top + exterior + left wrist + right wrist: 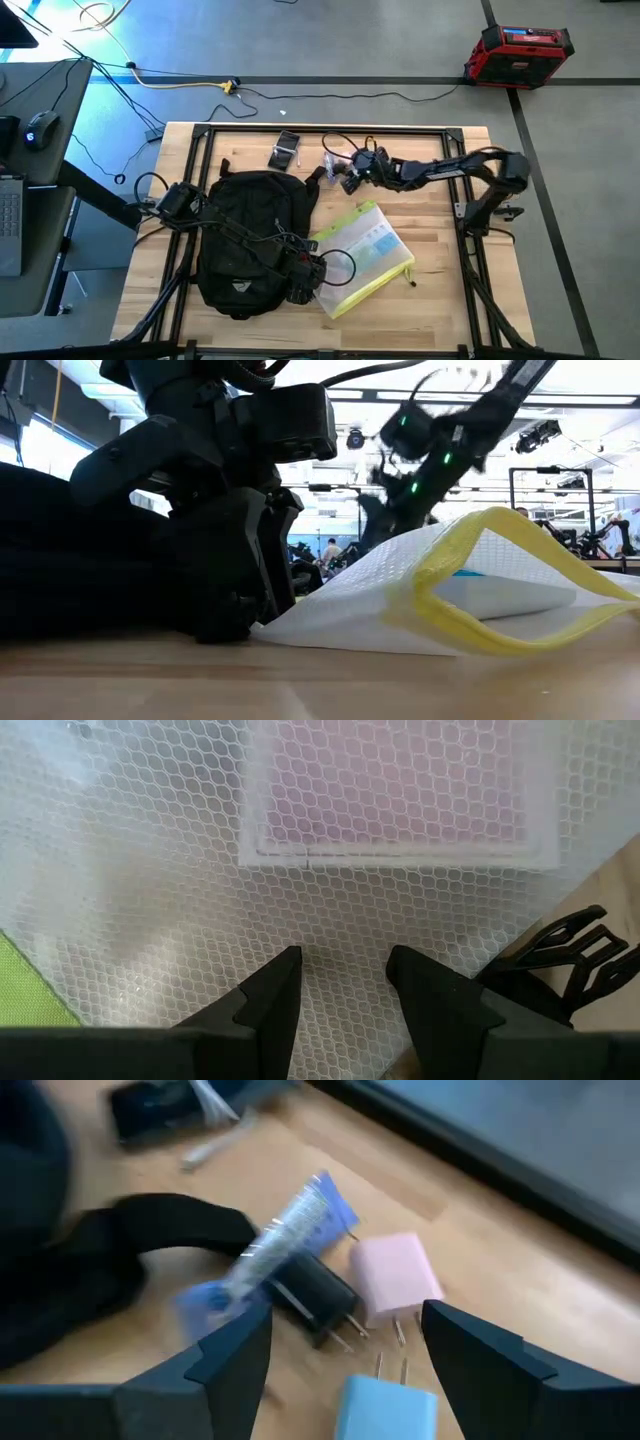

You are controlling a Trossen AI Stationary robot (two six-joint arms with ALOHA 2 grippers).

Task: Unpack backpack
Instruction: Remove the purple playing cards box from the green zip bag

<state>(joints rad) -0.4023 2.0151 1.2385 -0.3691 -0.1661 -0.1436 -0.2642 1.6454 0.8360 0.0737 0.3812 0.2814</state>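
The left hand (340,995), fingers spread, rests on the translucent mesh pouch with neon-yellow trim (362,256) beside the large black fabric backpack (250,235); closing risks snagging mesh. The right hand (345,1350), spread empty, hovers over small plug chargers (395,1275) and could scatter them.

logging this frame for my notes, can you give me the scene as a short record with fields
backpack: black backpack lying on the wooden table, left half
pouch: translucent mesh pouch with yellow trim beside the backpack, flat on the table
left claw: left claw open, fingers resting over the pouch mesh
right claw: right claw open, holding nothing, above the far middle of the table
unpacked items: pink plug, black plug, blue plug and a small blue tube lying under the right claw
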